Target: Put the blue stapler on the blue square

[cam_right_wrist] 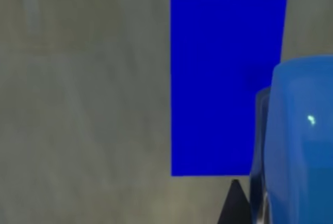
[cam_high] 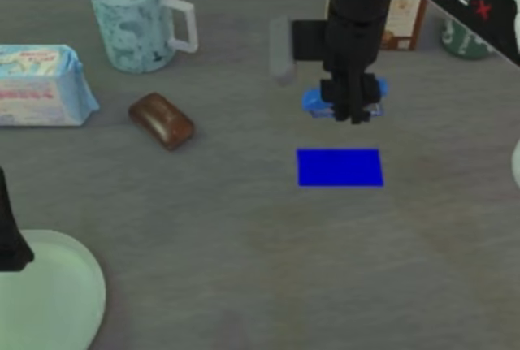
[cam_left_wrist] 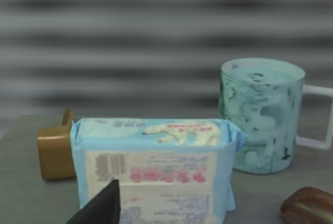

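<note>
Above the middle of the top view, slightly right of centre, the right gripper [cam_high: 355, 106] sits directly over the blue stapler [cam_high: 342, 100], with its fingers [cam_high: 351, 111] down around the stapler's middle. I cannot tell whether they are pressing it or merely straddling it. In the right wrist view the stapler [cam_right_wrist: 297, 141] fills the near corner, a dark fingertip [cam_right_wrist: 235, 203] shows beside it, and the blue square [cam_right_wrist: 228, 83] lies just past it.

The step in hand looks like the pickup or the start of the carry. To do it well, the fingers should be firmly on the stapler's long sides at its middle before any lift, so it does not swing. The travel itself is short and straight, toward the lower part of the top view, where the blue square [cam_high: 340, 167] lies just below the stapler with a strip of bare counter [cam_high: 244, 269] between them. The stapler should be set down with its length along the wider side of the patch.

Room is good around the square on every side. The brown bar [cam_high: 162, 120] and the mug [cam_high: 136, 15] stand well off to the left, with the tissue pack [cam_high: 39, 86] at the left edge. A box [cam_high: 404, 17] stands close behind the arm, so a straight lift is safer than any backward swing. The left arm [cam_high: 10, 236] waits at the lower left.
</note>
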